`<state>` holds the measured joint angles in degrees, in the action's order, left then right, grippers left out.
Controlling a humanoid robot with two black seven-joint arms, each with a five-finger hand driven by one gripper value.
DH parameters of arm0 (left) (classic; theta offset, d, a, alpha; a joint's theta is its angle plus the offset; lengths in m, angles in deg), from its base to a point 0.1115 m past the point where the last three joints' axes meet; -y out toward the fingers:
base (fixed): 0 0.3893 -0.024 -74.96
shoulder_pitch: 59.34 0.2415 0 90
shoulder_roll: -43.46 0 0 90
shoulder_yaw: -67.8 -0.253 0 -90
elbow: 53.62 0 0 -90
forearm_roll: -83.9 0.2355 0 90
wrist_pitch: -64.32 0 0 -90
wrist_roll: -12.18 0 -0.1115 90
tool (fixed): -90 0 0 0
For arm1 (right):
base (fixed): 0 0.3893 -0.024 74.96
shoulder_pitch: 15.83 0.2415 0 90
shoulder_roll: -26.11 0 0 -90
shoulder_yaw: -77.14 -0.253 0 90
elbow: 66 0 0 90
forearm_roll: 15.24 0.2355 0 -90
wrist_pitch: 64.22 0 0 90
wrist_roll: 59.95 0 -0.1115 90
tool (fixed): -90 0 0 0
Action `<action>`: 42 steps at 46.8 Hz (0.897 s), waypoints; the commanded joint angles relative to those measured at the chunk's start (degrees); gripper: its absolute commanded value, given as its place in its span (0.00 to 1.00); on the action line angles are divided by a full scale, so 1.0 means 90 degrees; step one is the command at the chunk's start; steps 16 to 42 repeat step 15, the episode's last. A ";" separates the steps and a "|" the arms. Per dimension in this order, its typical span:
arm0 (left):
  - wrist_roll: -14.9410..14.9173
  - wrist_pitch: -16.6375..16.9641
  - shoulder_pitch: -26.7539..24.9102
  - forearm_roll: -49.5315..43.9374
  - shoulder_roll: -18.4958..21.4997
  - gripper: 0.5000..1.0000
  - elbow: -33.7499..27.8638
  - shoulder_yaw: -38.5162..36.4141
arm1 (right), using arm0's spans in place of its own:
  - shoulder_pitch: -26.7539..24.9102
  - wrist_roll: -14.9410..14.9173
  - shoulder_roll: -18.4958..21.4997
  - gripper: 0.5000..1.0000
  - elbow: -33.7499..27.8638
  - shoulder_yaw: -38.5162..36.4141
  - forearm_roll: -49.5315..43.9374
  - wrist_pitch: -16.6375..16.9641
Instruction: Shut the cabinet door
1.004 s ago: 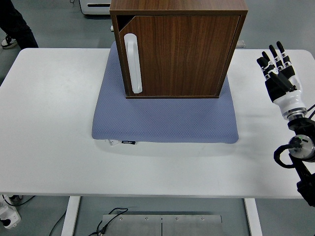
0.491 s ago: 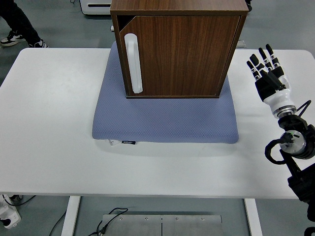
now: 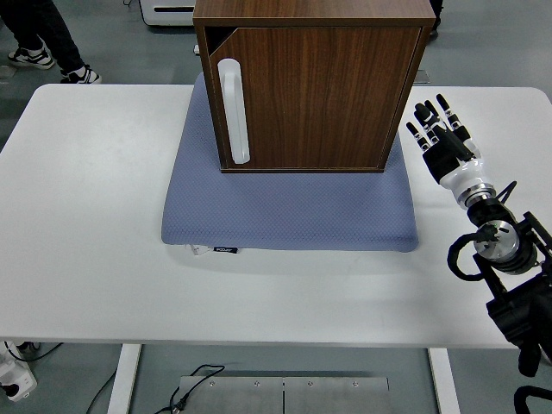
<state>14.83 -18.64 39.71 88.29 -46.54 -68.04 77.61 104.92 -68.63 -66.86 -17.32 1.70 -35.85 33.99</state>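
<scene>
A dark wooden cabinet [image 3: 315, 82] stands on a blue-grey mat [image 3: 289, 211] at the back middle of the white table. Its door [image 3: 319, 95] lies nearly flush with the front; a thin gap shows at the top left corner. A long white handle [image 3: 233, 110] runs down the door's left side. My right hand [image 3: 440, 134] is to the right of the cabinet, just off its lower right corner, fingers straight and spread, holding nothing and not touching the cabinet. My left arm is out of view.
The white table [image 3: 95, 216] stretches wide to the left and in front of the mat. A person's legs and shoes [image 3: 52, 43] show at the top left, behind the table. A white unit [image 3: 168, 10] stands on the floor behind.
My right hand has moved left and slightly down, from near the table's right edge to close beside the cabinet's right side. The person at the top left has stepped to the right.
</scene>
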 commanded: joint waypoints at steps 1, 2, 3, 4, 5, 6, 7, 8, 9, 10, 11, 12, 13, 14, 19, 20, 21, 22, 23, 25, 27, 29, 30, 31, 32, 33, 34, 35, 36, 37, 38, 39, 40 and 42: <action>-0.0001 -0.0001 0.0001 0.0000 0.0000 1.00 0.0001 -0.0006 | 0.0041 -0.0032 0.0037 1.00 -0.0106 -0.0085 0.0054 -0.0004; -0.0001 -0.0001 0.0001 0.0000 0.0000 1.00 0.0001 -0.0006 | 0.0051 -0.0041 0.0037 1.00 -0.0145 -0.0114 0.0054 0.0006; -0.0001 -0.0001 0.0001 0.0000 0.0000 1.00 0.0001 0.0004 | 0.0051 -0.0041 0.0037 1.00 -0.0165 -0.0134 0.0054 -0.0004; -0.0001 -0.0001 0.0001 0.0000 0.0000 1.00 0.0001 0.0004 | 0.0061 -0.0051 0.0037 1.00 -0.0184 -0.0154 0.0054 0.0006; -0.0001 -0.0001 0.0001 0.0000 0.0000 1.00 0.0001 0.0004 | 0.0061 -0.0051 0.0037 1.00 -0.0194 -0.0183 0.0054 0.0006; -0.0001 -0.0001 0.0001 0.0000 0.0000 1.00 0.0001 0.0004 | 0.0070 -0.0051 0.0037 1.00 -0.0194 -0.0202 0.0063 0.0006; -0.0001 -0.0001 0.0001 0.0000 0.0000 1.00 0.0001 0.0004 | 0.0090 -0.0051 0.0037 1.00 -0.0204 -0.0222 0.0054 0.0006; -0.0001 -0.0001 0.0001 0.0000 0.0000 1.00 -0.0009 -0.0006 | 0.0100 -0.0051 0.0037 1.00 -0.0204 -0.0242 0.0063 0.0006; -0.0001 -0.0001 0.0001 0.0000 0.0000 1.00 -0.0009 0.0004 | 0.0100 -0.0051 0.0027 1.00 -0.0204 -0.0261 0.0054 0.0006; -0.0001 -0.0001 0.0001 0.0000 0.0000 1.00 0.0001 0.0004 | 0.0109 -0.0051 0.0027 1.00 -0.0204 -0.0261 0.0054 0.0016; -0.0001 -0.0001 0.0001 0.0000 0.0000 1.00 0.0001 0.0004 | 0.0109 -0.0051 0.0027 1.00 -0.0213 -0.0261 0.0054 0.0025; -0.0001 -0.0001 0.0001 0.0000 0.0000 1.00 0.0001 0.0004 | 0.0109 -0.0051 0.0018 1.00 -0.0204 -0.0261 0.0063 0.0035; -0.0001 -0.0001 0.0001 0.0000 0.0000 1.00 0.0001 0.0004 | 0.0119 -0.0051 0.0018 1.00 -0.0204 -0.0261 0.0064 0.0035; -0.0001 -0.0001 0.0001 0.0000 0.0000 1.00 0.0001 0.0004 | 0.0119 -0.0051 0.0008 1.00 -0.0204 -0.0261 0.0064 0.0045; -0.0001 -0.0001 0.0001 0.0000 0.0000 1.00 0.0001 -0.0006 | 0.0110 -0.0051 0.0008 1.00 -0.0204 -0.0261 0.0064 0.0055; -0.0001 -0.0001 0.0001 0.0000 0.0000 1.00 0.0001 -0.0006 | 0.0110 -0.0051 0.0008 1.00 -0.0204 -0.0261 0.0064 0.0055; -0.0001 -0.0001 0.0001 0.0000 0.0000 1.00 0.0001 -0.0006 | 0.0110 -0.0051 0.0008 1.00 -0.0204 -0.0261 0.0064 0.0055; -0.0001 -0.0001 0.0001 0.0000 0.0000 1.00 0.0001 -0.0006 | 0.0110 -0.0051 0.0008 1.00 -0.0204 -0.0261 0.0064 0.0055; -0.0001 -0.0001 0.0001 0.0000 0.0000 1.00 0.0001 -0.0006 | 0.0110 -0.0051 0.0008 1.00 -0.0204 -0.0261 0.0064 0.0055; -0.0001 -0.0001 0.0001 0.0000 0.0000 1.00 0.0001 -0.0006 | 0.0110 -0.0051 0.0008 1.00 -0.0204 -0.0261 0.0064 0.0055; -0.0001 -0.0001 0.0001 0.0000 0.0000 1.00 0.0001 -0.0006 | 0.0110 -0.0051 0.0008 1.00 -0.0204 -0.0261 0.0064 0.0055; -0.0001 -0.0001 0.0001 0.0000 0.0000 1.00 0.0001 -0.0006 | 0.0110 -0.0051 0.0008 1.00 -0.0204 -0.0261 0.0064 0.0055; -0.0001 -0.0001 0.0001 0.0000 0.0000 1.00 0.0001 -0.0006 | 0.0110 -0.0051 0.0008 1.00 -0.0204 -0.0261 0.0064 0.0055; -0.0001 -0.0001 0.0001 0.0000 0.0000 1.00 0.0001 -0.0006 | 0.0110 -0.0051 0.0008 1.00 -0.0204 -0.0261 0.0064 0.0055; -0.0001 -0.0001 0.0001 0.0000 0.0000 1.00 0.0001 -0.0006 | 0.0110 -0.0051 0.0008 1.00 -0.0204 -0.0261 0.0064 0.0055; -0.0001 -0.0001 0.0001 0.0000 0.0000 1.00 0.0001 -0.0006 | 0.0110 -0.0051 0.0008 1.00 -0.0204 -0.0261 0.0064 0.0055; -0.0001 -0.0001 0.0001 0.0000 0.0000 1.00 0.0001 -0.0006 | 0.0110 -0.0051 0.0008 1.00 -0.0204 -0.0261 0.0064 0.0055; -0.0001 -0.0001 0.0001 0.0000 0.0000 1.00 0.0001 -0.0006 | 0.0110 -0.0051 0.0008 1.00 -0.0204 -0.0261 0.0064 0.0055; -0.0001 -0.0001 0.0001 0.0000 0.0000 1.00 0.0001 -0.0006 | 0.0110 -0.0051 0.0008 1.00 -0.0204 -0.0261 0.0064 0.0055; -0.0001 -0.0001 0.0001 0.0000 0.0000 1.00 0.0001 -0.0006 | 0.0110 -0.0051 0.0008 1.00 -0.0204 -0.0261 0.0064 0.0055; -0.0001 -0.0001 0.0001 0.0000 0.0000 1.00 0.0001 -0.0006 | 0.0110 -0.0051 0.0008 1.00 -0.0204 -0.0261 0.0064 0.0055; -0.0001 -0.0001 0.0001 0.0000 0.0000 1.00 0.0001 -0.0006 | 0.0110 -0.0051 0.0008 1.00 -0.0204 -0.0261 0.0064 0.0055; -0.0001 -0.0001 0.0001 0.0000 0.0000 1.00 0.0001 -0.0006 | 0.0110 -0.0051 0.0008 1.00 -0.0204 -0.0261 0.0064 0.0055; -0.0001 -0.0001 0.0001 0.0000 0.0000 1.00 0.0001 -0.0006 | 0.0110 -0.0051 0.0008 1.00 -0.0204 -0.0261 0.0064 0.0055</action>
